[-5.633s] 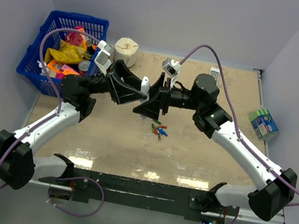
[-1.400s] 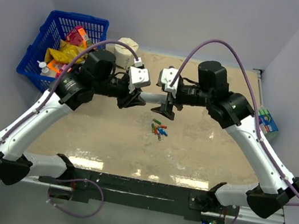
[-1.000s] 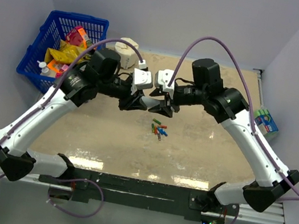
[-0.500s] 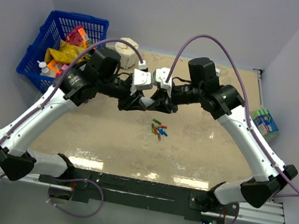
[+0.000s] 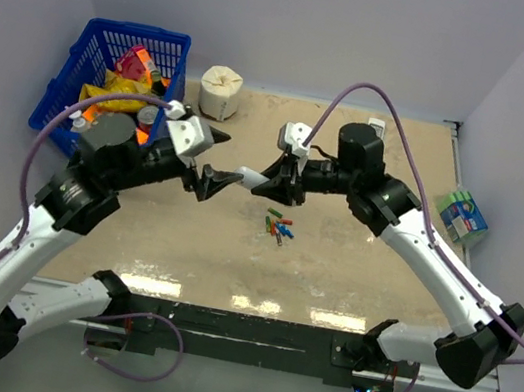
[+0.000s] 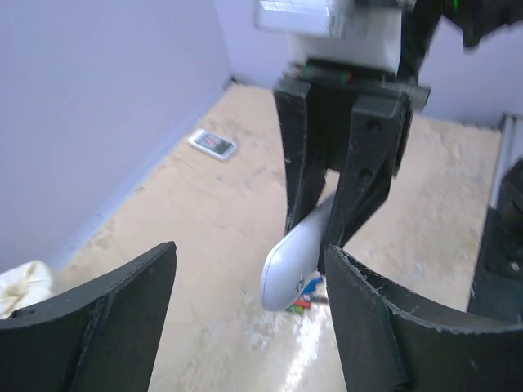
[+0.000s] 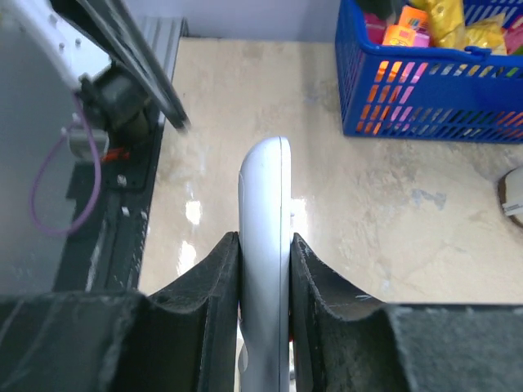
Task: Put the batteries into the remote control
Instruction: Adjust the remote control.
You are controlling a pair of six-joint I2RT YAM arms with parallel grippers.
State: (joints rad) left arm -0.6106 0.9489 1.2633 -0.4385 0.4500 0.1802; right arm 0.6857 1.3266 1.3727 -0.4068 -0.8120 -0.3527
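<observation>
Right gripper (image 7: 263, 249) clamped on the remote control (image 7: 264, 192), fingers pinching its front and back faces, rounded free end pointing toward the left arm, whole thing held in the air above the table (image 5: 360, 274). Left gripper (image 5: 211, 183) jaws spread wide, nothing in them; in the left wrist view the remote's tip sits in the gap ahead of them, apparently touching neither finger. Batteries (image 5: 279, 227) lie in a loose coloured heap on the table just below the remote, none loaded. Blue basket (image 5: 70, 86) and a shorter handset (image 6: 212, 144) well off to the sides, not involved. Step looks like positioning the remote between the arms, before any loading. Can't tell which face is up or whether the compartment cover is off. Next move likely calls for getting the plain back exposed and steady, cover opened, then the free left gripper going down for one battery: slim, probably rolls.
</observation>
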